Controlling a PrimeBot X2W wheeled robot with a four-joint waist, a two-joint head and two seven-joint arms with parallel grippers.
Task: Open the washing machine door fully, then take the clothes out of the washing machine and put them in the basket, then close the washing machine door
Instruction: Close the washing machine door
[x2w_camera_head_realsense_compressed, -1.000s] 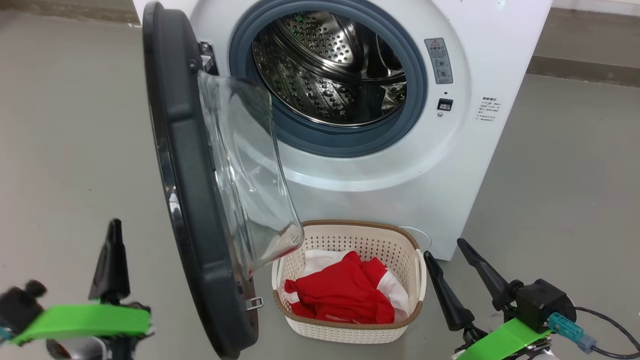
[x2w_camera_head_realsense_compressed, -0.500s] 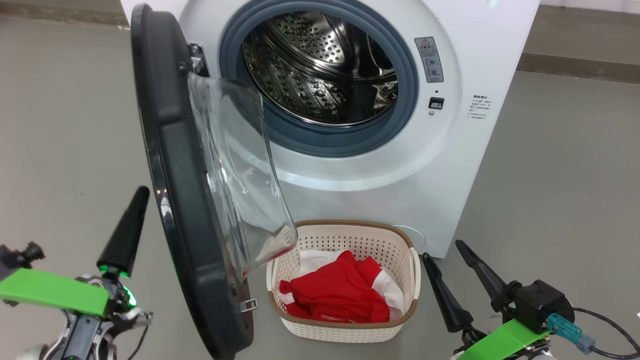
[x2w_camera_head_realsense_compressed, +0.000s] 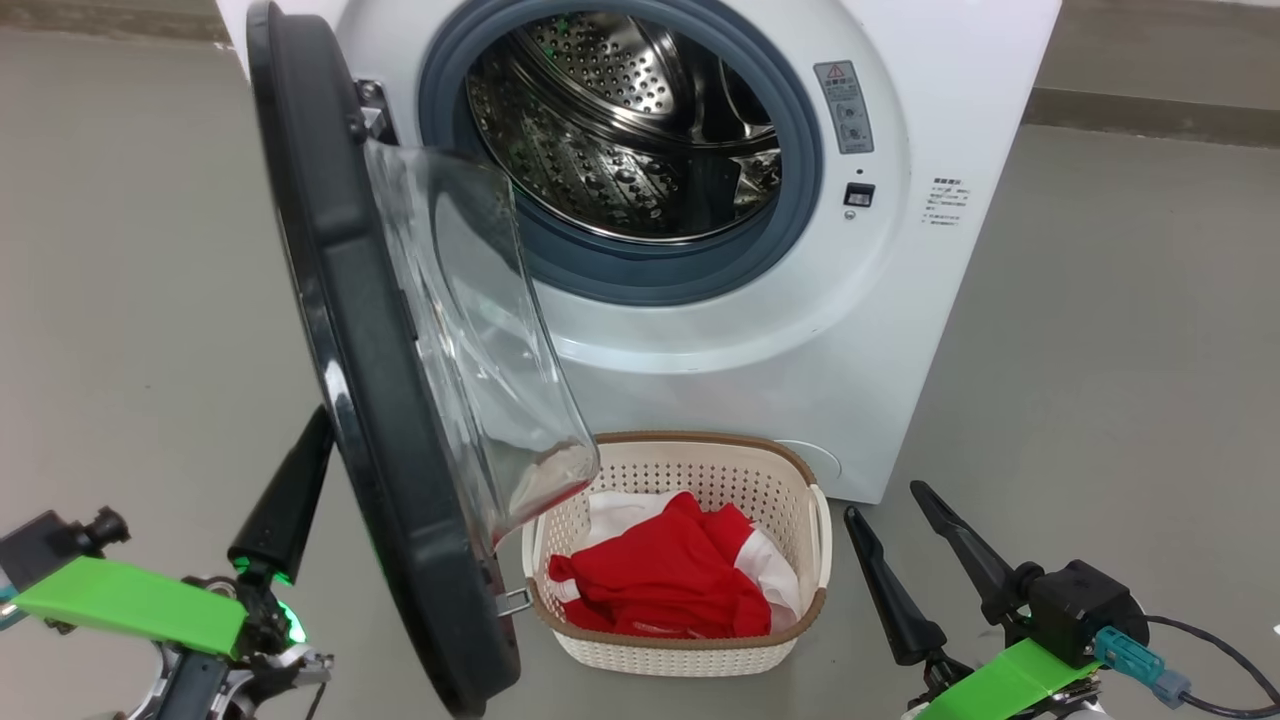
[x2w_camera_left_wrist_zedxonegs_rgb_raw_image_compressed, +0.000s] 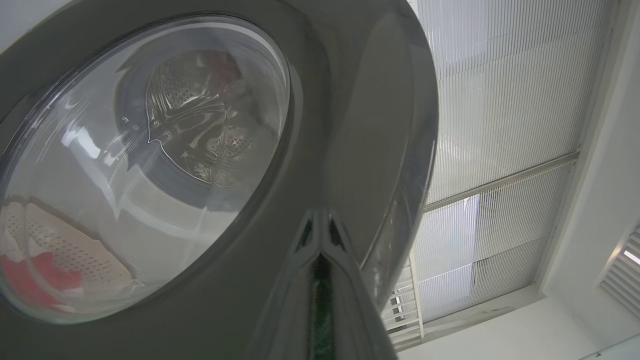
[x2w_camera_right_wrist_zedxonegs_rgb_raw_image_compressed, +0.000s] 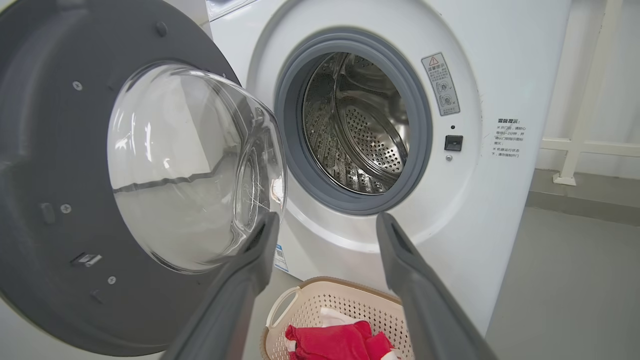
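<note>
L fingers (x2w_camera_head_realsense_compressed: 285, 500) shut at door (x2w_camera_head_realsense_compressed: 340, 250) left face; R gripper (x2w_camera_head_realsense_compressed: 884, 500) wide, empty; clothes (x2w_camera_head_realsense_compressed: 660, 585) in basket (x2w_camera_head_realsense_compressed: 680, 655); door-closing step; next: push it rightward, shut.

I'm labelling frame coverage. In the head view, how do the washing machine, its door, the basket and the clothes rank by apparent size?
1. washing machine
2. washing machine door, swung open toward the camera, so nearness enlarges it
3. basket
4. clothes, lying inside the basket
</note>
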